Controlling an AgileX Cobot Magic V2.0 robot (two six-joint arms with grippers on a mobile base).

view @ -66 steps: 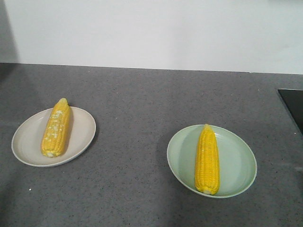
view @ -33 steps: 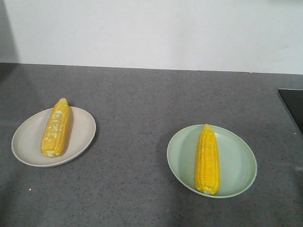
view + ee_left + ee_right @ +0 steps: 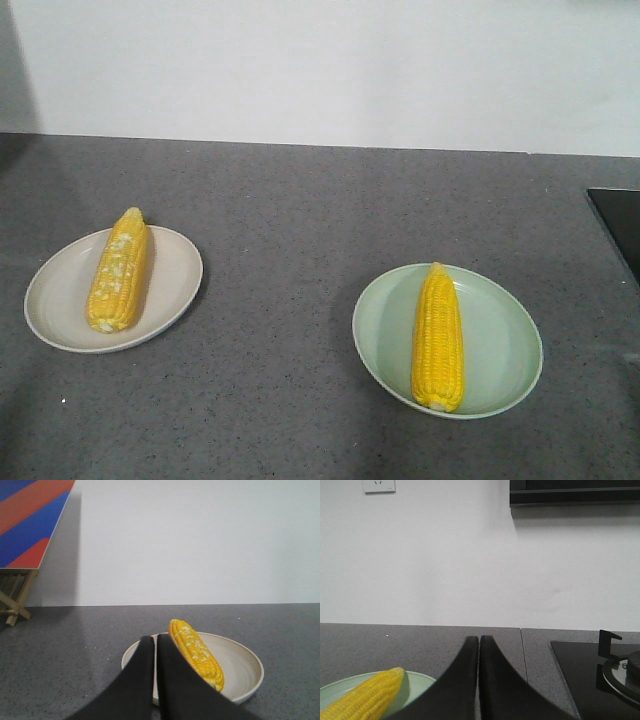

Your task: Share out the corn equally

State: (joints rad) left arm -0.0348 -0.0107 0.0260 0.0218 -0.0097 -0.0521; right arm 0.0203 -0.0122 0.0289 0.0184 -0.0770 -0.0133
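Both jaws are pressed together, left gripper and right gripper grasping nothing; one corn lies on the beige plate, another cob on the green plate

Matt speckled grey stone-like counter, smooth satin plates, bumpy glossy-kerneled corn, matt black pincers.

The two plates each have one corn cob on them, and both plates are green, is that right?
Not quite. Each plate does hold one cob, but only the right plate under its corn cob is pale green. The left plate, holding the other corn cob, is beige, as the front-facing view shows.
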